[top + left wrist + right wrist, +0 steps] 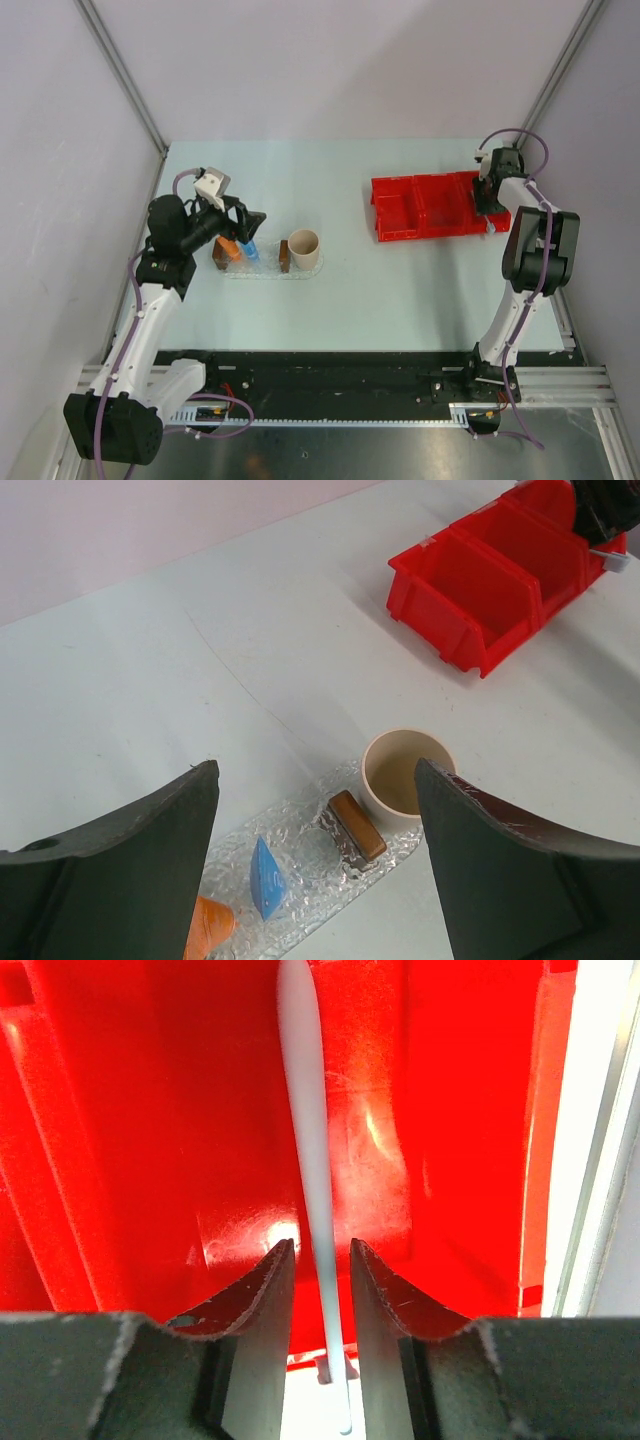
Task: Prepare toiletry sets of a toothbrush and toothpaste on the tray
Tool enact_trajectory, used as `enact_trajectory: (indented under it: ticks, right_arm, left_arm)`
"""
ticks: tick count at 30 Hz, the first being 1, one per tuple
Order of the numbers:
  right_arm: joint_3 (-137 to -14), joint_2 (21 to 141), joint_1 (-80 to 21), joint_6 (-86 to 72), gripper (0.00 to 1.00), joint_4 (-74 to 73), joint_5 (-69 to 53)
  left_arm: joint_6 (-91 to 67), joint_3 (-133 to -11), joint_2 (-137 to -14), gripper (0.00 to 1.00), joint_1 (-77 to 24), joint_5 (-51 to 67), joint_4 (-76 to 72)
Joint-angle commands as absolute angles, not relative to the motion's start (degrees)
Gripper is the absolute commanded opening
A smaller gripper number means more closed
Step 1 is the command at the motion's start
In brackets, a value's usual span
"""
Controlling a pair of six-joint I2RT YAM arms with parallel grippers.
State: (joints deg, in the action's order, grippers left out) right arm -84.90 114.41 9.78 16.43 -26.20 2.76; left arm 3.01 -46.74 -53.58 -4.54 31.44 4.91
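Note:
The pale blue toothbrush (310,1160) lies lengthwise in the red bin (150,1140). My right gripper (322,1250) is down in the bin with its fingers either side of the handle, a small gap on each side; it also shows from above (487,205). The clear bumpy tray (310,880) holds the blue toothpaste tube (266,880) and the orange one (205,930); from above these are the tray (262,272), blue tube (250,250) and orange tube (231,250). My left gripper (317,780) hovers wide open and empty above the tray.
A beige cup (405,775) stands at the tray's right end, and also shows from above (303,246). A brown end block (356,825) of a clear rack sits beside it. The red divided bin (425,205) stands at the right of the table.

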Motion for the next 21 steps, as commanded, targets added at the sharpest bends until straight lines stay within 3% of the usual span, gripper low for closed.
enact_trajectory:
  ticks: [1, 21]
  right_arm:
    - [-87.1, 115.8, 10.1, 16.7, 0.33, -26.4, 3.3]
    - [-89.1, 113.4, 10.3, 16.7, 0.13, -28.7, 1.9]
  left_arm:
    - [5.7, -48.7, -53.3, 0.83, -4.0, 31.6, 4.5]
    - [5.4, -48.5, -52.8, 0.83, -4.0, 31.4, 4.4]
